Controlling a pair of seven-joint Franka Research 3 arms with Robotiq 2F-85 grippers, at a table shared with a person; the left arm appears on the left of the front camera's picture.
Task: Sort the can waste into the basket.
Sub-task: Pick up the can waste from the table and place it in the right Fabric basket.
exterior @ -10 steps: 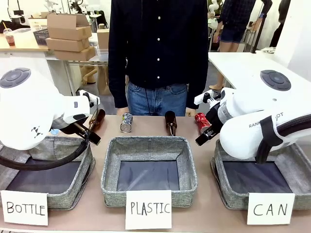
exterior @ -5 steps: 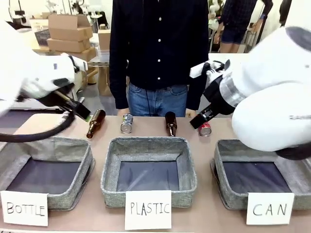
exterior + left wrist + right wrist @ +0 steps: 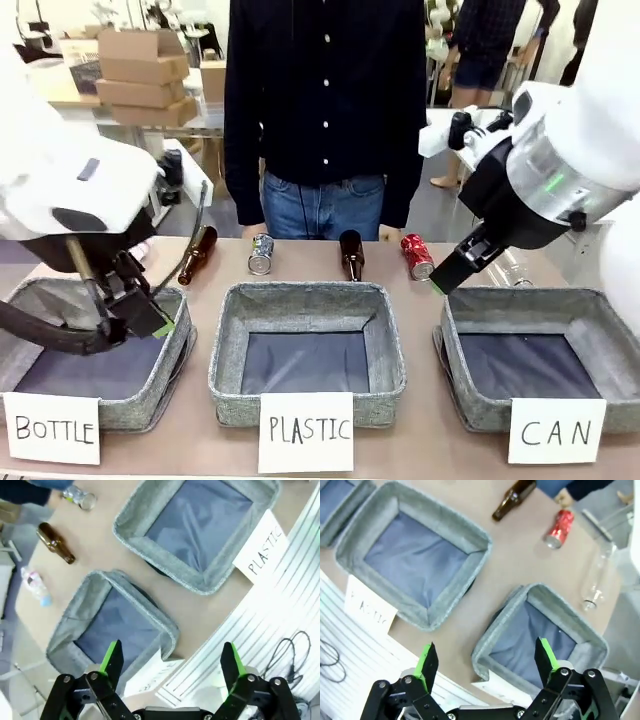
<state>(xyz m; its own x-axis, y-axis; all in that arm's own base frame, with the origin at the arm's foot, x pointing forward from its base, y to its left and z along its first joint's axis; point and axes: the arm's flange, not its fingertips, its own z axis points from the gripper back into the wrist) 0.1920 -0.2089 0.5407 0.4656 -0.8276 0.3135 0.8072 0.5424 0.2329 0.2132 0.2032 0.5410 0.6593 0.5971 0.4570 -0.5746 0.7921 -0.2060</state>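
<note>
The room is a crowded workshop. Stacked cardboard boxes (image 3: 140, 70) sit on a bench far beyond the left end effector (image 3: 135, 322). A person (image 3: 325, 100) in a dark shirt stands at the far edge, between the 2 end effectors.

The tabletop (image 3: 420, 440) is a plain, matte, pinkish-tan surface. Along its near side stand 3 grey fabric baskets in a row, each fronted by a white handwritten card.

- **Left side:** The "BOTTLE" basket (image 3: 180, 340) lies directly below the left end effector. In the left wrist view its jaws are spread wide with nothing between them.
- **Middle:** The "PLASTIC" basket (image 3: 225, 350) sits between the 2 end effectors.
- **Right side:** The "CAN" basket (image 3: 520, 297) lies under the right end effector (image 3: 445, 280), whose green-tipped finger hangs just above the basket's far left corner. In the right wrist view these jaws are also spread wide and hold nothing. The basket's dark bottom shows beyond the right-hand finger.

2 brown bottles (image 3: 197, 254) (image 3: 351, 254) lie on the tabletop ahead of the baskets, 1 beyond the left end effector and 1 near the middle. A clear bottle (image 3: 596, 577) lies behind the "CAN" basket, past its far rim on the person's side.

The red can (image 3: 417, 256) lies on its side on the tabletop. It is just beside the right end effector on the person's side, outside the "CAN" basket and near its far rim. The silver-grey can (image 3: 261, 252) lies between the 2 brown bottles, well apart from the right end effector and ahead of the left one.
</note>
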